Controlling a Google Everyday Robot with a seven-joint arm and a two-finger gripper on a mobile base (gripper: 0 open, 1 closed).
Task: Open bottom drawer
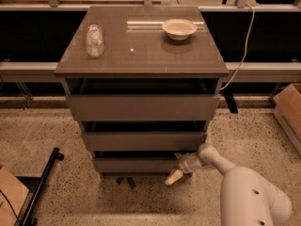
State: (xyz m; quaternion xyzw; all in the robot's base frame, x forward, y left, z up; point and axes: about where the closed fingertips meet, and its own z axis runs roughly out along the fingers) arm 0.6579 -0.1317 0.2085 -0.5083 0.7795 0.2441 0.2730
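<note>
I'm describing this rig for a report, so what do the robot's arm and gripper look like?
The arm is smooth, rounded off-white shells with a few small dark dots, narrowing to a ball-like wrist. No cables show. The gripper, by the bottom drawer's right end, looks cream-yellow.
</note>
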